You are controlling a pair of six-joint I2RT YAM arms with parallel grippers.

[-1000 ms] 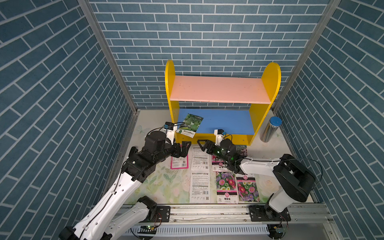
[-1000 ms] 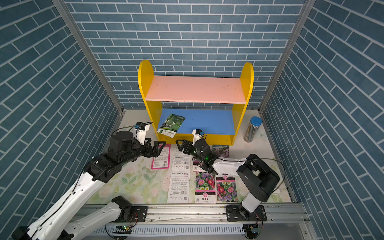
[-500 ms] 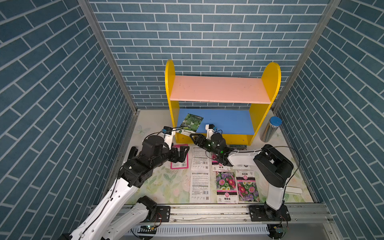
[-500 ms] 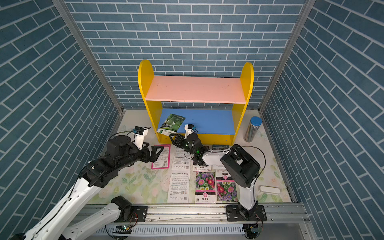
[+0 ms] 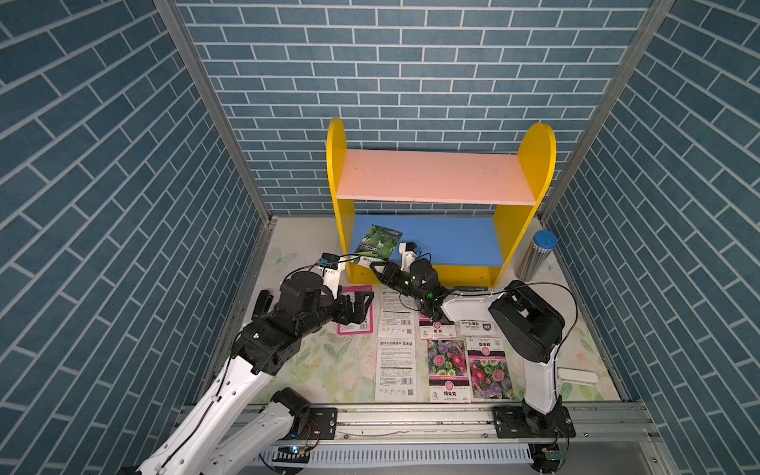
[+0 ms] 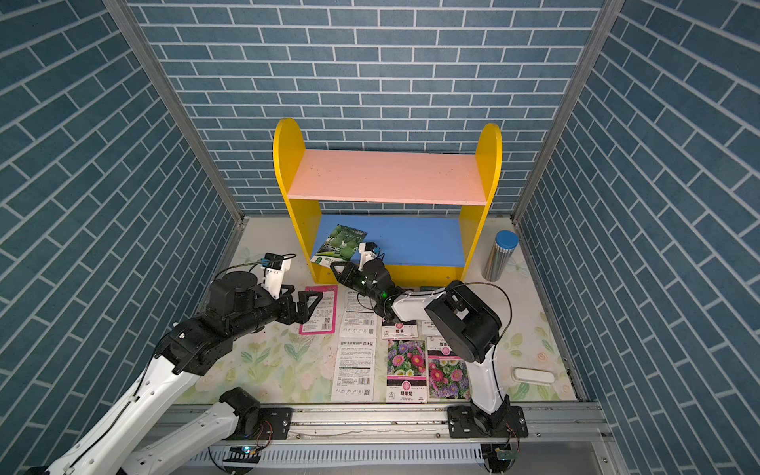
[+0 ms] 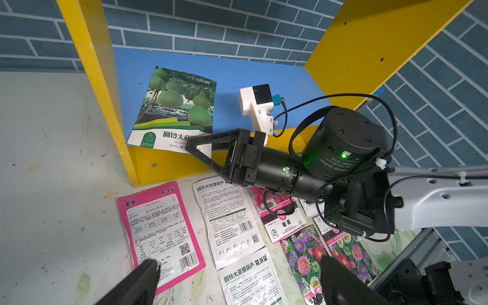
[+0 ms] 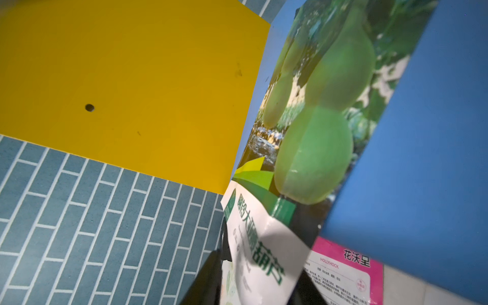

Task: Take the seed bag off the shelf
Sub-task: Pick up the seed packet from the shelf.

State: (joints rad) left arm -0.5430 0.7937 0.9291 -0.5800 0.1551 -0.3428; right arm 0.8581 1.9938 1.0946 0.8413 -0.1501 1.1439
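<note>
1. The left hand (image 5: 364,308) hovers with its jaws wide apart over a pink packet (image 7: 161,227) that lies flat on the floral counter (image 5: 312,370).
2. The shelf (image 5: 338,197) stands at 12 o'clock. It has smooth painted boards, yellow round-topped sides, a pink upper tier and a blue lower tier.
3. The seed bag (image 5: 378,242) lies flat at the blue tier's 9 o'clock end, just beside the yellow side. Its long axis runs from 7 to 1 o'clock. The pictured top points to 1 o'clock, and the white bottom band overhangs the tier's front edge.
4. The bag is a flat, glossy rectangle. It shows a photo of green gourds above a white band with green lettering.
5. The right hand (image 7: 191,148) reaches in from 5 o'clock. Its fingers sit on either side of the overhanging band, which bends between them. Whether they pinch it cannot be told.
6. A shiny metal can (image 5: 534,257) with a blue lid stands upright at the shelf's 3 o'clock.
</note>
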